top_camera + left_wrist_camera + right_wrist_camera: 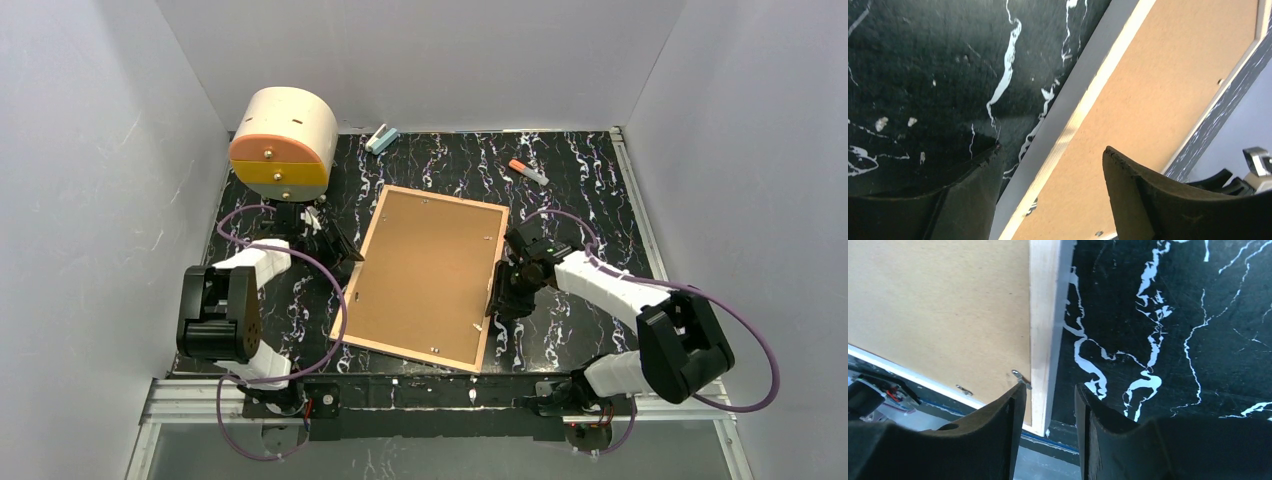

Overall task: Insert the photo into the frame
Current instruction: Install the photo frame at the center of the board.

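Note:
The frame (pixel 425 275) lies face down in the middle of the black marble table, its brown backing board (pixel 430 260) up inside the light wood rim. The photo is out of view. My left gripper (pixel 345 255) is at the frame's left edge. In the left wrist view it (pixel 1052 150) is open wide, with the rim (pixel 1073 125) between its fingers. My right gripper (pixel 497 300) is at the right edge near the front corner. It (pixel 1050 387) is open, straddling the rim (pixel 1040 315) without pressing it.
A round cream box with orange and yellow drawers (pixel 283 145) stands at the back left. A pale blue and white item (pixel 381 138) and an orange-tipped marker (pixel 528 171) lie at the back. Small metal tabs (pixel 1020 376) stick out of the backing. White walls enclose the table.

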Tool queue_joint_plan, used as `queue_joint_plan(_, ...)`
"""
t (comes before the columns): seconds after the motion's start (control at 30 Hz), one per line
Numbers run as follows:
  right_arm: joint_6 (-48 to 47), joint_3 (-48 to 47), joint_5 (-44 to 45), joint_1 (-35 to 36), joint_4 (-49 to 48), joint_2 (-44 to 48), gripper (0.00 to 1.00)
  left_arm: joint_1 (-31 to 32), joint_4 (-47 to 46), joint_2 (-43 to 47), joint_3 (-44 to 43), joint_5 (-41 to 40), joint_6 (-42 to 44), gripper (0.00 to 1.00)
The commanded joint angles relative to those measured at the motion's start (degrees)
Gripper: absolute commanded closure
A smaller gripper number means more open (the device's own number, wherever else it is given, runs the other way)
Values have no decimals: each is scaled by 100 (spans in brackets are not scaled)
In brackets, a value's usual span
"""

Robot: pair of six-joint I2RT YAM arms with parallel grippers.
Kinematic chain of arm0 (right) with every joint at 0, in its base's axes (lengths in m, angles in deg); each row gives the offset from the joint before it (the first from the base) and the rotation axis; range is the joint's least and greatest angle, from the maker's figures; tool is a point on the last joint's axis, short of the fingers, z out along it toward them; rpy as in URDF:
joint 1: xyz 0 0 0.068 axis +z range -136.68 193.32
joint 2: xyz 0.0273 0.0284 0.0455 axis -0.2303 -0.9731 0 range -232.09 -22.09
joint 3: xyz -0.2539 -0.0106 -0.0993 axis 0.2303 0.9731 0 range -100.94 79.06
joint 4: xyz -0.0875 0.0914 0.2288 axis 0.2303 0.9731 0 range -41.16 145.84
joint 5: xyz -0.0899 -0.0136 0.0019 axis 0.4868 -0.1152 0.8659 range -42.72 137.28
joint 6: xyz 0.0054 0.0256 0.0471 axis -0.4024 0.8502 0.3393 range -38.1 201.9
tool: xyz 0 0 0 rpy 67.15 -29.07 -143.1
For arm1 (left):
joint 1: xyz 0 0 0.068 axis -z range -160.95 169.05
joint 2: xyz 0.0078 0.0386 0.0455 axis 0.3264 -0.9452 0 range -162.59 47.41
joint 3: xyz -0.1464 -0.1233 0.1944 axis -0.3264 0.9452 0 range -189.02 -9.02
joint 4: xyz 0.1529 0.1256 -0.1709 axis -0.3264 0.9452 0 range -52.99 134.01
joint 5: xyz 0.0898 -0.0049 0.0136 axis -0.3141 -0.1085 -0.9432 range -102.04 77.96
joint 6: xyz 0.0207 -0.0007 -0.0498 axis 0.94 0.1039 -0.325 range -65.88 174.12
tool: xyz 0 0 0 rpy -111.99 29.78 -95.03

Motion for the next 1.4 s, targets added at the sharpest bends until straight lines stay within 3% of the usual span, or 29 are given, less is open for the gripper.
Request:
queue_joint_plan(0.0,111,77,134,-15,-72,-123,49,7,812,159,185,228,573,30)
queue_joint_plan(0.17,-149,127,-277,-20,-733,-521,47,65,821,-162,177,668,688,33)
queue_joint_plan(0.43,-503,-432,-696,-396,-1967,-1317,50,291,280,-544,180,1241,151,69)
queue_joint_plan(0.73,-953,-1490,-153,-494,-1973,-1978,49,393,66,-444,262,1061,48,76)
queue_joint_plan(0.9,-644,-1454,705,-502,-1196,-1745,35,440,261,-500,269,777,338,80)
queue_joint_plan(1.0,-343,-1203,1010,-498,-840,-1426,32,551,534,-513,161,484,586,81)
queue_joint_plan(1.2,38,-774,1072,-498,-641,-976,37,858,850,-590,26,-107,850,83)
queue_joint_plan(1.37,252,-631,1421,-496,-534,-929,48,914,1054,-650,-11,-556,759,88)
